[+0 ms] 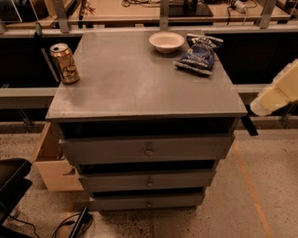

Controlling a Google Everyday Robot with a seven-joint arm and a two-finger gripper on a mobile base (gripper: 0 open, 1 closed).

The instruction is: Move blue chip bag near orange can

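Note:
The blue chip bag (198,55) lies crumpled at the back right of the grey cabinet top (139,88), just right of a white bowl (166,41). The orange can (64,63) stands upright at the far left edge of the top, well apart from the bag. My cream-coloured arm (279,90) comes in from the right edge of the view, beside the cabinet's right front corner. My gripper is at the right edge of the view, well above the level of the top's edge. It is off the top and holds nothing that I can see.
The cabinet has three drawers with knobs (149,151), each slightly open. A wooden box (51,162) stands on the floor at the left. A dark object (11,183) and cables (70,225) lie at the lower left. A workbench (139,11) runs behind the cabinet.

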